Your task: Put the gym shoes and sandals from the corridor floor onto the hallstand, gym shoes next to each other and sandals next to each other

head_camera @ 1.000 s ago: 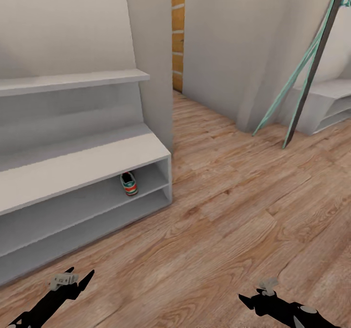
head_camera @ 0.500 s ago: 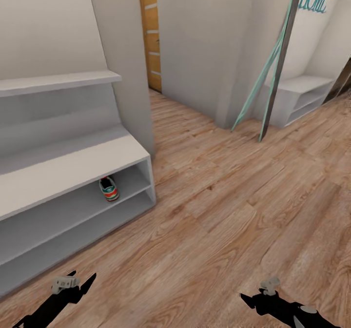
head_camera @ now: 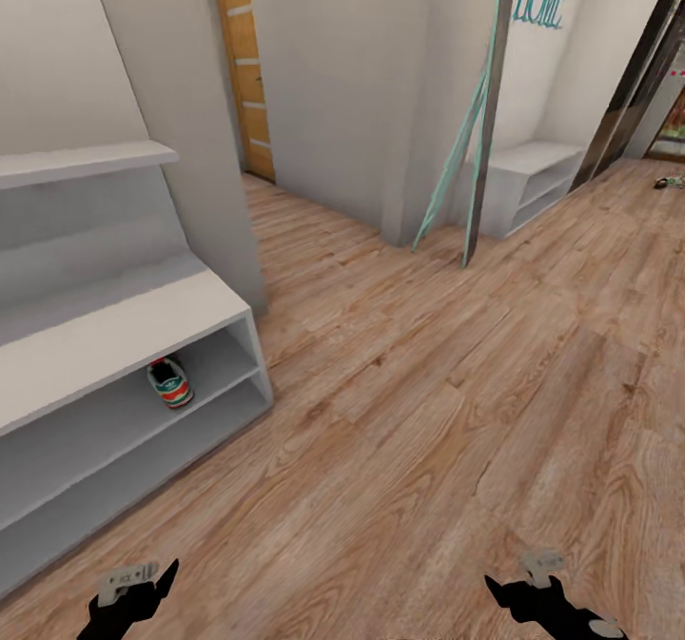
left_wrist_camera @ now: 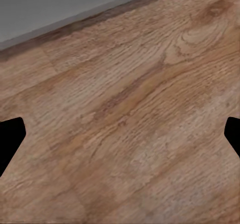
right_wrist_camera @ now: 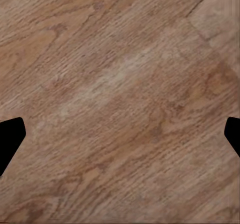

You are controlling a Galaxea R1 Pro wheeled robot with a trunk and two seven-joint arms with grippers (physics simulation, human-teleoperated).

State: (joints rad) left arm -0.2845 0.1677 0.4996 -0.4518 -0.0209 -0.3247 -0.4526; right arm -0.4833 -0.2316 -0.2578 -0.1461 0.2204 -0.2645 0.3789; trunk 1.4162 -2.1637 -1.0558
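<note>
Comparing with the frame half a second earlier, the whole head view has shifted: the hallstand (head_camera: pixel 114 336) sits further toward the left edge, and more of the corridor floor (head_camera: pixel 428 383) and the white unit under the "HOME" lettering (head_camera: pixel 528 179) is exposed; the camera has turned, not the objects. One gym shoe (head_camera: pixel 169 382) rests on the upper open shelf of the hallstand, near its right end. A small object (head_camera: pixel 669 182) lies on the far floor, too small to identify. The left gripper (left_wrist_camera: pixel 120 134) and right gripper (right_wrist_camera: pixel 120 134) hang low over bare planks, jaws spread wide, holding nothing.
</note>
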